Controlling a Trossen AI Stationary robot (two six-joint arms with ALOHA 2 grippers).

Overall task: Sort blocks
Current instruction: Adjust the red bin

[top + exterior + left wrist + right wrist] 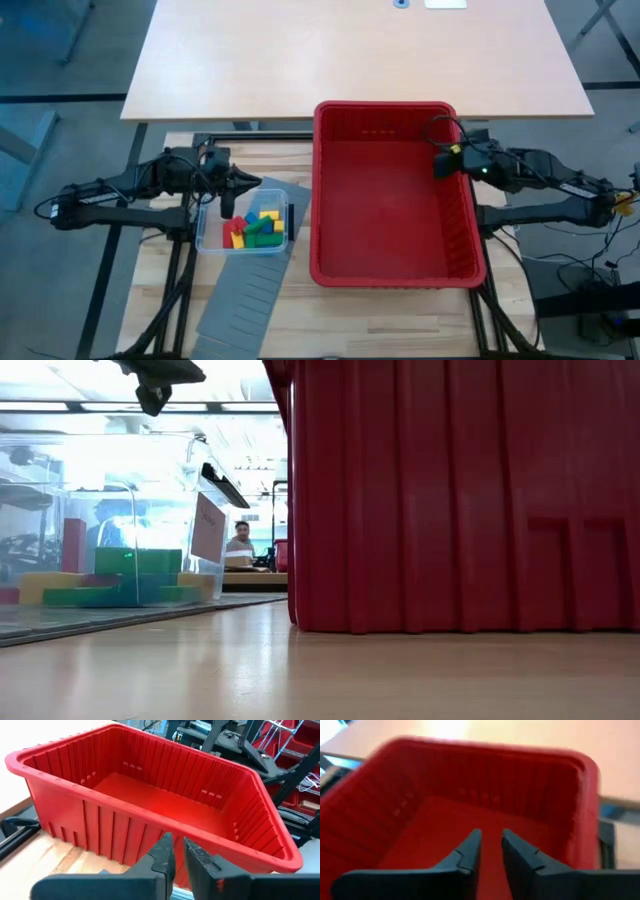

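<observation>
The blocks, red, yellow, green and blue, lie piled in a small clear tub on the table's left side; the low view shows them through the tub's wall. My left gripper hangs high above the tub's far edge. Its fingers are almost together, and no block shows between them. My right gripper hovers over the right side of the big red bin. Its fingers are a narrow gap apart, with nothing in it.
The red bin fills the table's middle and has a bare floor. Grey slotted divider panels lie under and in front of the tub. A light wooden table stands beyond the far edge. A person sits far off in the room.
</observation>
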